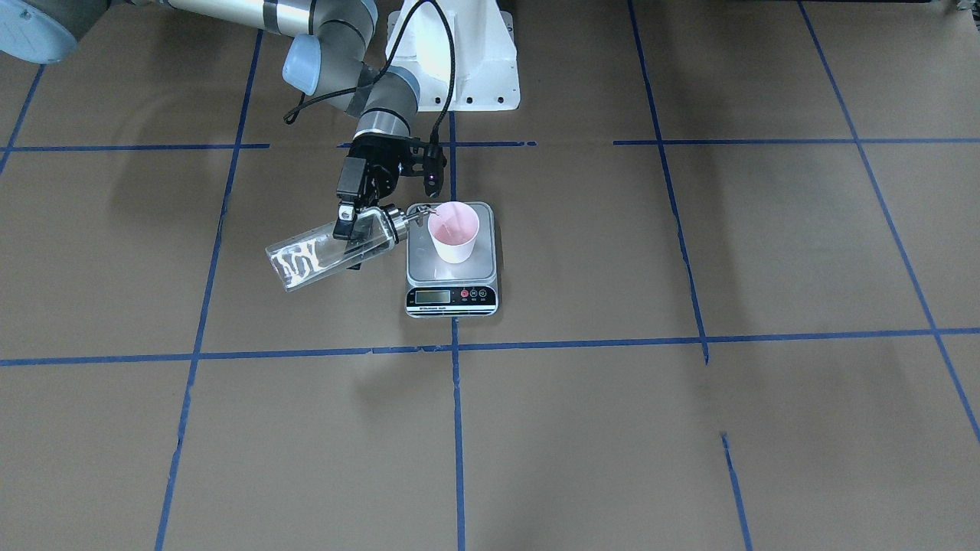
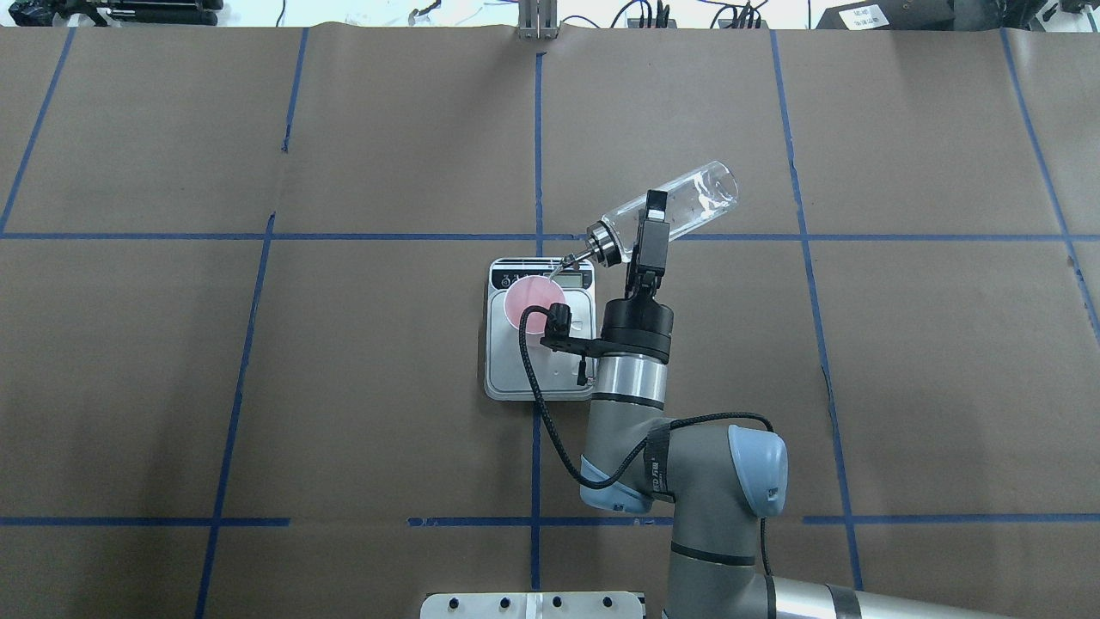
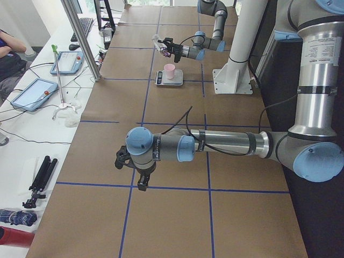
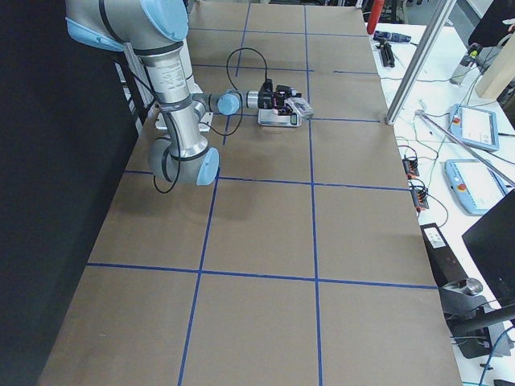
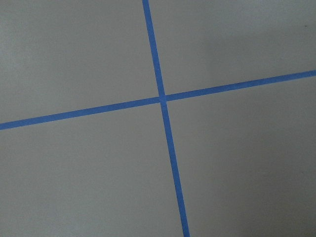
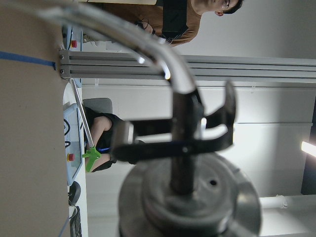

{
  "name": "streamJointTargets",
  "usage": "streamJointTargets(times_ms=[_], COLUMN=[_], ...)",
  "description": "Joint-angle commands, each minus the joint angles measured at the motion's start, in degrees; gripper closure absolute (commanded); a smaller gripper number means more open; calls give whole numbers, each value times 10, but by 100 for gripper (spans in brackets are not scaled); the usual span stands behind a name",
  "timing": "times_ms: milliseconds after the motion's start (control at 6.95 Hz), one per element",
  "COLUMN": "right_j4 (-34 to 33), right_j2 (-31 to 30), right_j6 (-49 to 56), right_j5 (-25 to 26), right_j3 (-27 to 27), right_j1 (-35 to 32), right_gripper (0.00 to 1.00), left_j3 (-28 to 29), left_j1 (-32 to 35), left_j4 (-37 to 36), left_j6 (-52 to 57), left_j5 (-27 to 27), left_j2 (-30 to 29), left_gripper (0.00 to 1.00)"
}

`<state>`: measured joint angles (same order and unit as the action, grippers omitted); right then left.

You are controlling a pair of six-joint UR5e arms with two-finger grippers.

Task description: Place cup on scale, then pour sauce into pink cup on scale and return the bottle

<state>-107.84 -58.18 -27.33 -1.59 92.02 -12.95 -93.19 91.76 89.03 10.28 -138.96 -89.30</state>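
Observation:
The pale pink cup point(image 1: 453, 232) stands upright on the scale's silver platform point(image 1: 419, 264); both also show in the overhead view, the cup point(image 2: 533, 303) on the scale point(image 2: 537, 378). My right gripper point(image 1: 354, 237) is shut on the clear glass bottle point(image 1: 321, 252) and holds it tipped nearly level, base raised. Its silver spout point(image 1: 423, 214) reaches the cup's rim. From overhead the bottle point(image 2: 687, 202) lies beyond the scale. The spout fills the right wrist view point(image 6: 173, 113). The clear sauce is hard to make out. My left gripper point(image 3: 135, 173) hangs over bare table far from the scale; I cannot tell its state.
Brown paper with blue tape lines point(image 5: 163, 98) covers the table. The white robot base point(image 1: 459, 61) stands behind the scale. A side bench with tablets point(image 3: 32, 91) and a seated person lies beyond the table's far edge.

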Motion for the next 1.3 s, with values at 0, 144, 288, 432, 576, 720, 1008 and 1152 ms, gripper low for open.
streamJointTargets(times_ms=[0,144,288,432,576,720,1008,1152], right_j4=[0,0,0,0,0,0,0,0], right_j2=[-1,-3,-5,-6,-6,-7,-7,-7], right_j6=[0,0,0,0,0,0,0,0], right_j5=[10,14,17,21,23,24,24,24], right_j3=[0,0,0,0,0,0,0,0], right_j1=[-1,-1,0,-1,0,0,0,0], right_gripper=[100,100,100,100,100,100,100,100], left_j3=[0,0,0,0,0,0,0,-1], left_j1=[0,0,0,0,0,0,0,0], left_j4=[0,0,0,0,0,0,0,0], left_j6=[0,0,0,0,0,0,0,0], left_j5=[-7,-7,-7,-7,-7,-6,-7,-7], left_j2=[0,0,0,0,0,0,0,0], left_gripper=[0,0,0,0,0,0,0,0])
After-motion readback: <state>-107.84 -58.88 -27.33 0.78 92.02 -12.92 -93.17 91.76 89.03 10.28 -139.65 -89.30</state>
